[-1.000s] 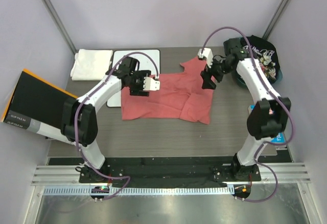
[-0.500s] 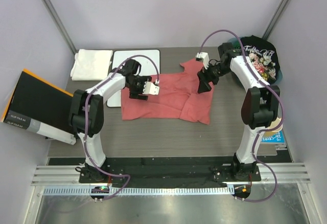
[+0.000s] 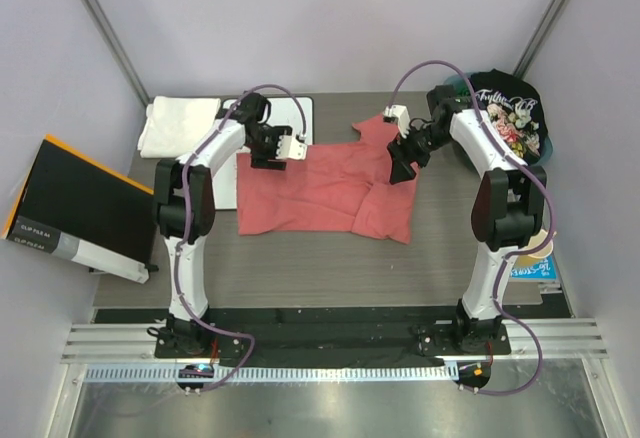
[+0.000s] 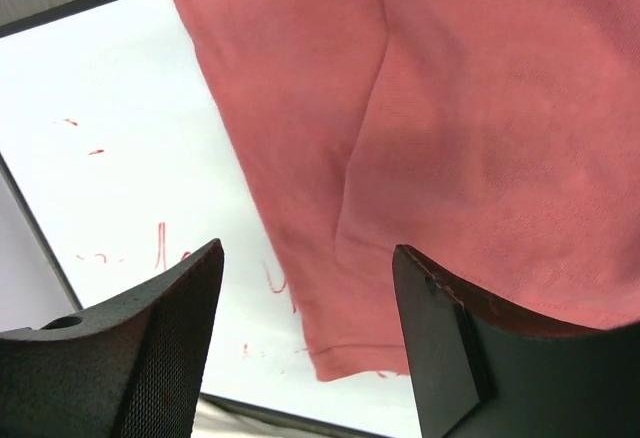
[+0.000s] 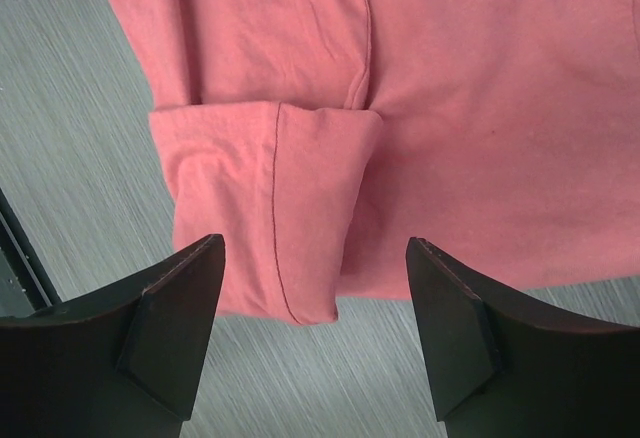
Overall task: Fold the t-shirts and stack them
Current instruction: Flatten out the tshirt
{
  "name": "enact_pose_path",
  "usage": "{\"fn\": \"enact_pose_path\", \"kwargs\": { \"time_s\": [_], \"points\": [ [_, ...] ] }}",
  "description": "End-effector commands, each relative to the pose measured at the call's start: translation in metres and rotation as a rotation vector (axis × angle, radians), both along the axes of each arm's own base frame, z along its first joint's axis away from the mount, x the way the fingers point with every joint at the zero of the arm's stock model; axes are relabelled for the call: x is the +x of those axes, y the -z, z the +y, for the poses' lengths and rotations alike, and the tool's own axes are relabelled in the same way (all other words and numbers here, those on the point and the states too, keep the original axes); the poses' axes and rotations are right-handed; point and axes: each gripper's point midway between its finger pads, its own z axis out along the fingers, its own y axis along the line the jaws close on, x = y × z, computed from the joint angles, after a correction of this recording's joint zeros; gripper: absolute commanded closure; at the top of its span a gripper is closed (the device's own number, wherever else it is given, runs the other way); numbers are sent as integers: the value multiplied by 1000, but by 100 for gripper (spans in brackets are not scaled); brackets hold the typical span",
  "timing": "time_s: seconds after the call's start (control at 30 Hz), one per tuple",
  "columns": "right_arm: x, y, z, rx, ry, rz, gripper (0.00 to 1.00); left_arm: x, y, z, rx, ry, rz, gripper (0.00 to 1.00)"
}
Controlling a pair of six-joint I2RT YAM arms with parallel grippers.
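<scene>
Reaching out over the grey table (image 3: 330, 258), both my arms rise from their bases at its near edge and bend toward the far half. My left arm stands almost straight up to the elbow. Its forearm runs inward toward the far edge, and the wrist turns inward so the left pincer (image 3: 265, 158) points down at the far left corner of the salmon-red shirt (image 3: 320, 183). My right arm mirrors it: upright to the elbow, forearm stretched inward toward the far edge, wrist bent inward, with the right pincer (image 3: 400, 171) over the shirt's far right part.

That shirt lies spread flat and rumpled across the middle of the table, between my two wrists. A black case (image 3: 75, 208) with an orange edge leans off the table's left side. The whiteboard (image 3: 295, 110) lies flat at the far edge, and the folded white shirt (image 3: 180, 123) is just beside it on the left. The black shirt (image 3: 505, 118) with flowers and script is heaped at the far right corner.

Through my left wrist camera, one sleeve (image 4: 330, 258) lies over the whiteboard's red marks. My left fingers (image 4: 150, 338) are spread wide above it, gripping nothing. Through my right wrist camera, the other sleeve (image 5: 270, 218) lies doubled over on the table, and my right fingers (image 5: 170, 328) are spread apart above it, holding nothing.
</scene>
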Motion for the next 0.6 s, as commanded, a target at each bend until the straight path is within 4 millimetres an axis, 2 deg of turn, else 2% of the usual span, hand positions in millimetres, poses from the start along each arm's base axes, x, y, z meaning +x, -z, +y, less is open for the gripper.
{"fn": "enact_pose_path", "kwargs": {
  "time_s": [0.0,0.13,0.23,0.57],
  "points": [
    [2,1,-2,-6,-17,-6,22,-16,2,3,22,76,96,31],
    [2,4,-2,-8,-20,2,24,-26,19,7,55,122,170,32],
    [2,5,-3,-17,-28,-1,25,-30,23,9,73,146,204,33],
    [3,5,-7,-37,-23,-2,31,-12,35,4,83,160,211,38]
  ]
}}
